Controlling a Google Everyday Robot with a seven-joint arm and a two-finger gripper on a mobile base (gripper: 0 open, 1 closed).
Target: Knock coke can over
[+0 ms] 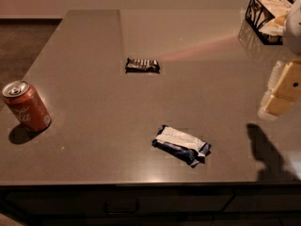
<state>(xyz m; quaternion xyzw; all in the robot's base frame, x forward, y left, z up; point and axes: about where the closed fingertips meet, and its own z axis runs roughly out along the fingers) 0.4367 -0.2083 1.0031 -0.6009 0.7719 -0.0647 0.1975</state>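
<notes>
The coke can (26, 106) is red with white script and a silver top. It stands upright near the left edge of the grey counter (103, 140). My gripper (282, 91) is at the far right edge of the view, raised above the counter and far from the can. It casts a dark shadow (268, 152) on the counter's front right part.
A dark snack wrapper (142, 65) lies mid-counter toward the back. A blue and white wrapper (181, 145) lies nearer the front. A black wire basket (269, 17) stands at the back right corner. The counter's front edge runs along the bottom, with a drawer below.
</notes>
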